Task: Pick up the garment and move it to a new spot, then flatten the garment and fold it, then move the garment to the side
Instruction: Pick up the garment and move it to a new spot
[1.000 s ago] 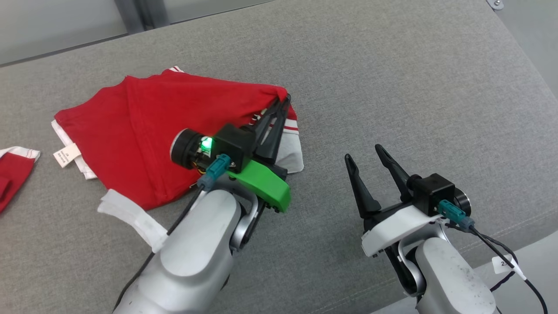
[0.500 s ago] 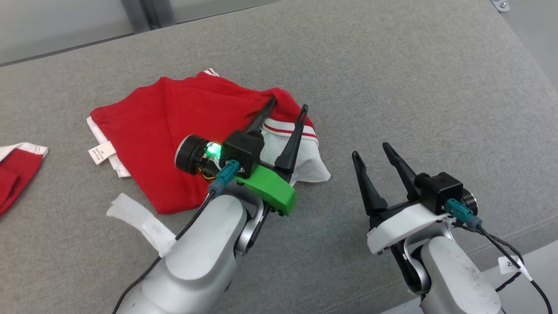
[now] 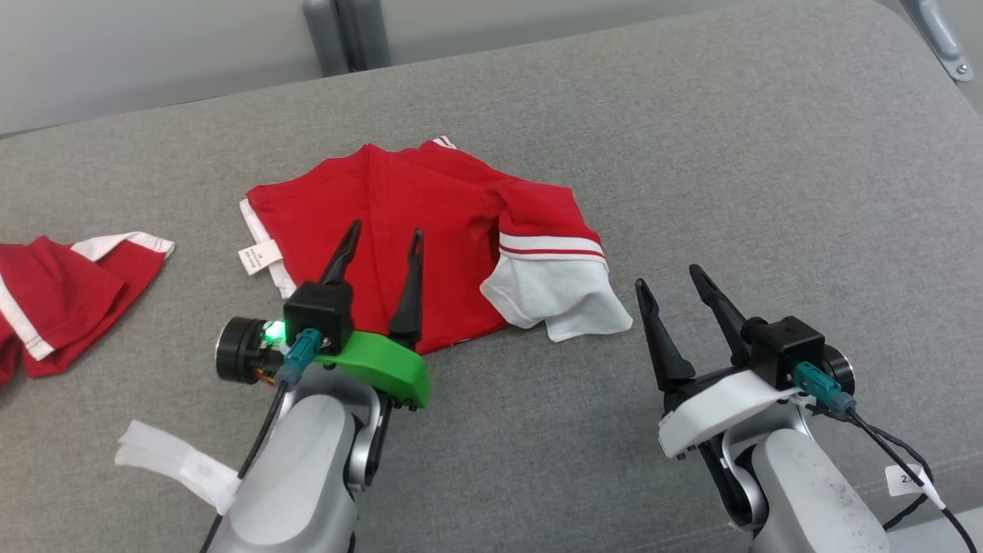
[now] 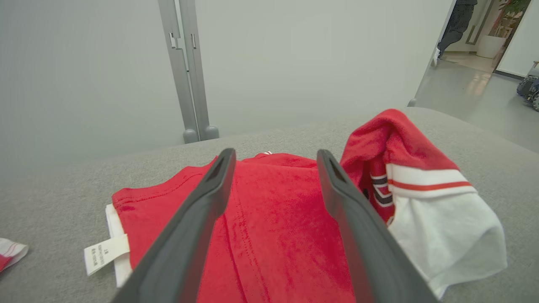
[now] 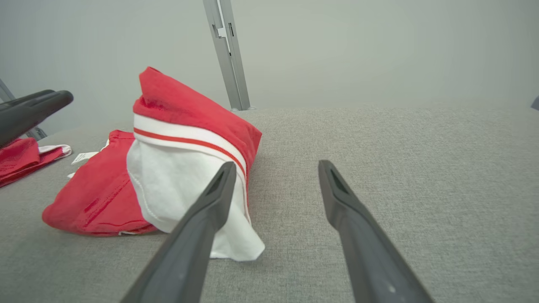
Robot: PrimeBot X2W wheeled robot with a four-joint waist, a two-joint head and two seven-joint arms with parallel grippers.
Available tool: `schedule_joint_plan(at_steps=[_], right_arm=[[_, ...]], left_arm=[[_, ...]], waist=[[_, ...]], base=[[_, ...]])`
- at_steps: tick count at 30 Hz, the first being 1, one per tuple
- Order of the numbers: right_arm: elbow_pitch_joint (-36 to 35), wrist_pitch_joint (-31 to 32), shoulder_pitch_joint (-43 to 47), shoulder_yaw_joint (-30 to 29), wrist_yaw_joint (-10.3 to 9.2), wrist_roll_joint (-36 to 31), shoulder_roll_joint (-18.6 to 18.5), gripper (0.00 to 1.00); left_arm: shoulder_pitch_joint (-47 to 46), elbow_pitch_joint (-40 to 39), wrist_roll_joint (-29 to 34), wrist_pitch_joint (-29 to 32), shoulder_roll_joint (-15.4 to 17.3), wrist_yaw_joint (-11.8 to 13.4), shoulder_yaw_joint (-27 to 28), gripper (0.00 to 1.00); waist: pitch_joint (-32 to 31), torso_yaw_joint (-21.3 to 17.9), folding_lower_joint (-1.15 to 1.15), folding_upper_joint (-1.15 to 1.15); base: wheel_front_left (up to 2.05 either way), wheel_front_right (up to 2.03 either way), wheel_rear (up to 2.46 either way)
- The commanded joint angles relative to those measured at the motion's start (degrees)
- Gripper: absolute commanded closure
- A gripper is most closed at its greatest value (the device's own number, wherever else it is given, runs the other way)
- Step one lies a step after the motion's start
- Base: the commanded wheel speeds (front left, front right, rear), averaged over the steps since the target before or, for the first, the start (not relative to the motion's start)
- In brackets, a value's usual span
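Note:
The garment [image 3: 430,215] is a red shirt with a white, red-striped sleeve end, lying folded and rumpled on the grey cushion; it also shows in the left wrist view [image 4: 278,227] and the right wrist view [image 5: 177,168]. My left gripper [image 3: 384,234] hovers over the garment's near left part, open, nothing between its fingers [image 4: 198,219]. My right gripper [image 3: 670,276] stands open to the right of the white sleeve end [image 3: 561,296], apart from it.
A second red and white cloth [image 3: 61,292] lies at the far left of the grey cushion [image 3: 768,169]. A white strip of tape [image 3: 177,465] hangs off my left forearm. Grey posts [image 3: 345,34] stand behind the cushion's back edge.
My left gripper opened and let go of the garment's folded corner, then drew back toward me and to the left. The camera has shifted, so the scene sits further right. The right gripper stayed open.

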Motion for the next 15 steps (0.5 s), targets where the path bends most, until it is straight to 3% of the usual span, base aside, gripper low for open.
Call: schedule_joint_plan(at_steps=[1, 15], right_arm=[[0.1, 0.0, 0.9, -0.1, 0.0, -0.3, -0.1, 0.0], [0.9, 0.0, 4.1, -1.4, 0.0, -0.6, -0.1, 0.0]], left_arm=[[1.7, -0.4, 0.9, 0.0, 0.4, 0.0, 1.8, 0.0], [14.9, -3.8, 5.8, 0.0, 0.2, -0.8, 16.1, 0.0]], waist=[[-1.9, 2.1, 0.0, 0.0], [-6.9, 5.8, 0.0, 0.0]], base=[[0.0, 0.0, 0.0], [0.0, 0.0, 0.0]])
